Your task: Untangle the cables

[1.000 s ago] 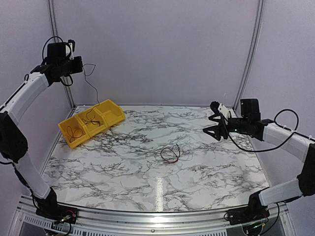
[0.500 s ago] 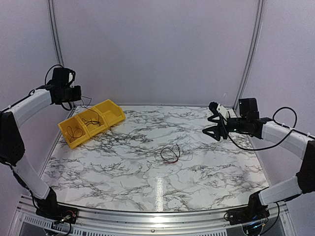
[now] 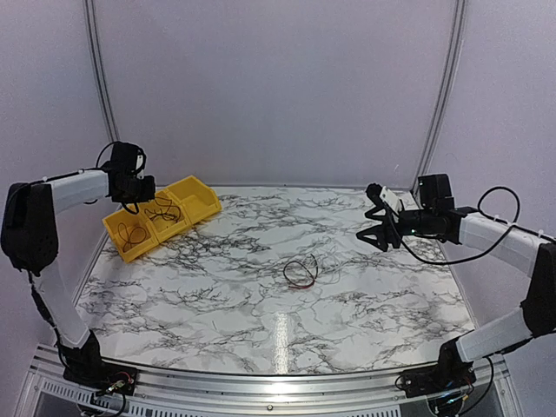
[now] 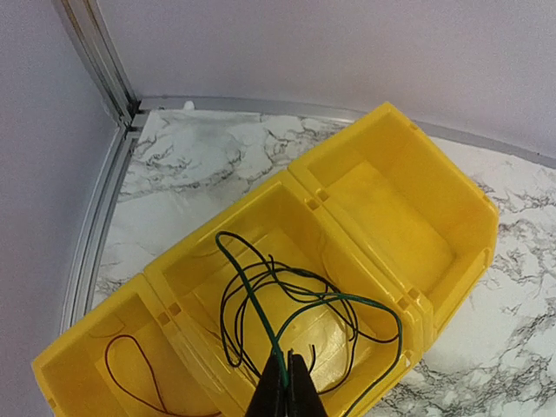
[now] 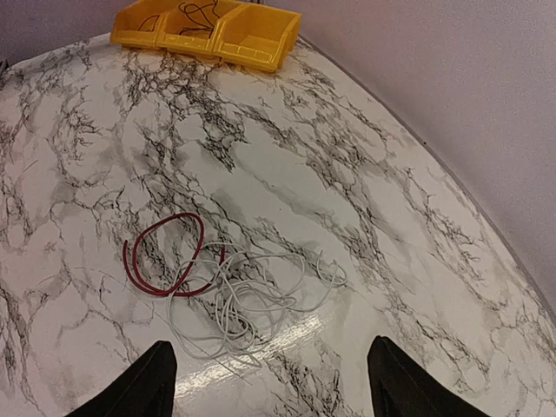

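The left gripper (image 4: 289,375), pinched shut on a thin green wire (image 4: 271,343), hangs just above the yellow bin (image 4: 391,148); next it likely must let go.

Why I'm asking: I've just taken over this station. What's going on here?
Cables are being sorted into a yellow bin. The left gripper is shut on a dark green wire, dangling its loops into the bin's middle compartment. A thin reddish wire already lies in the end compartment beside it. The right gripper hangs open above the table, over a red wire and a white wire that lie overlapped, not yet separated.
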